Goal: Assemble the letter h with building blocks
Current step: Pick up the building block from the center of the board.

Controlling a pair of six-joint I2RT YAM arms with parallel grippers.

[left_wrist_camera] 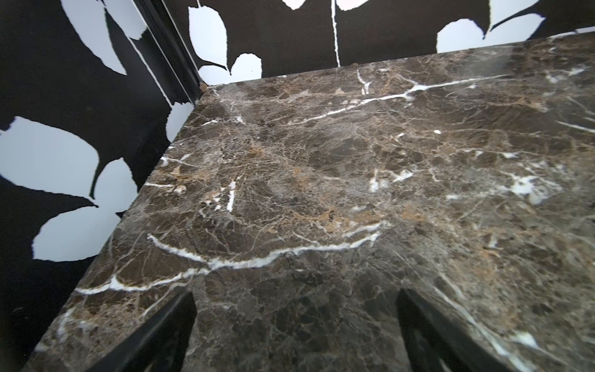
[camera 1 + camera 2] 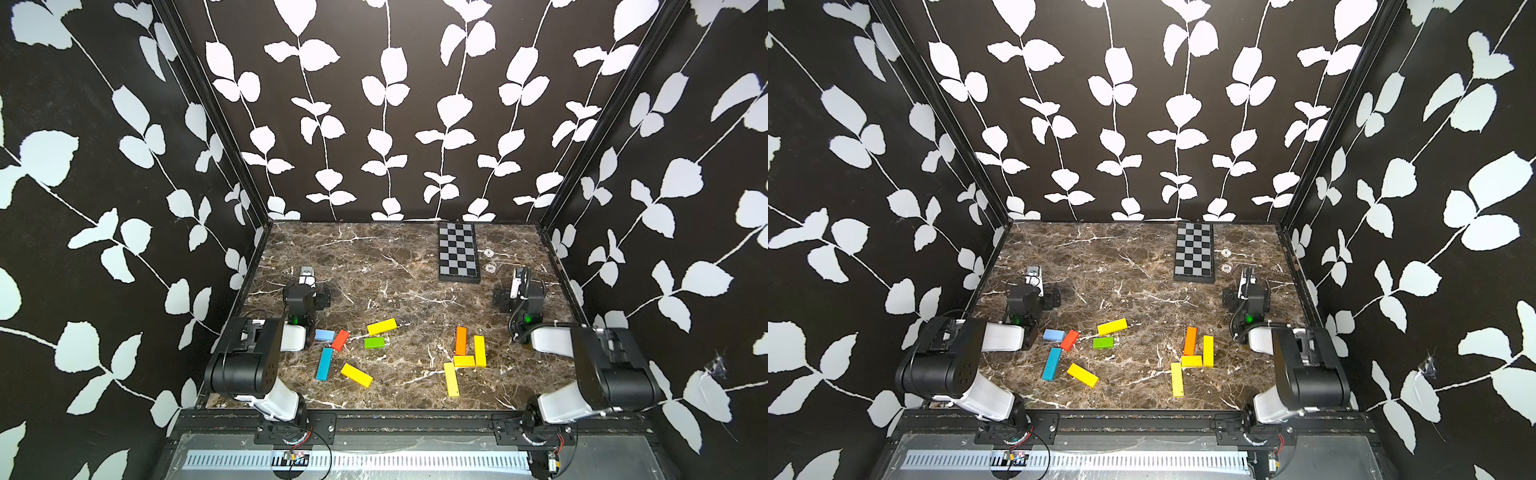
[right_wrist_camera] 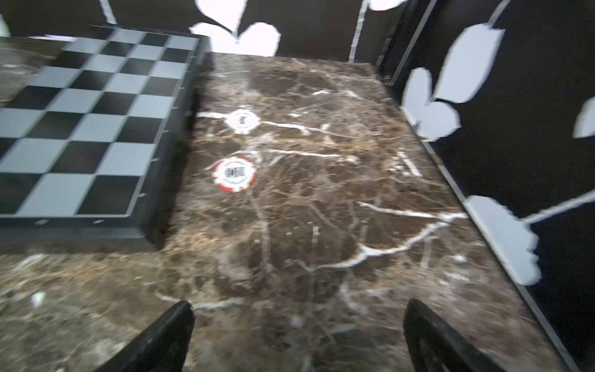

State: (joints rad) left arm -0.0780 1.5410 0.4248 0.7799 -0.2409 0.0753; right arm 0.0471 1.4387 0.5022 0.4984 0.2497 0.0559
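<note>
The building blocks lie in two groups on the marble table. On the left are a light blue block, a red block, a green block, a long blue block and two long yellow blocks. On the right, an orange block and a yellow block stand side by side, with a short yellow block at their near ends and a long yellow block in front. My left gripper and right gripper are open and empty, behind the blocks.
A black-and-grey checkered board lies at the back right. Two round chips lie beside it, ahead of the right gripper. Patterned walls close in the table on three sides. Both arm bases stand at the front edge.
</note>
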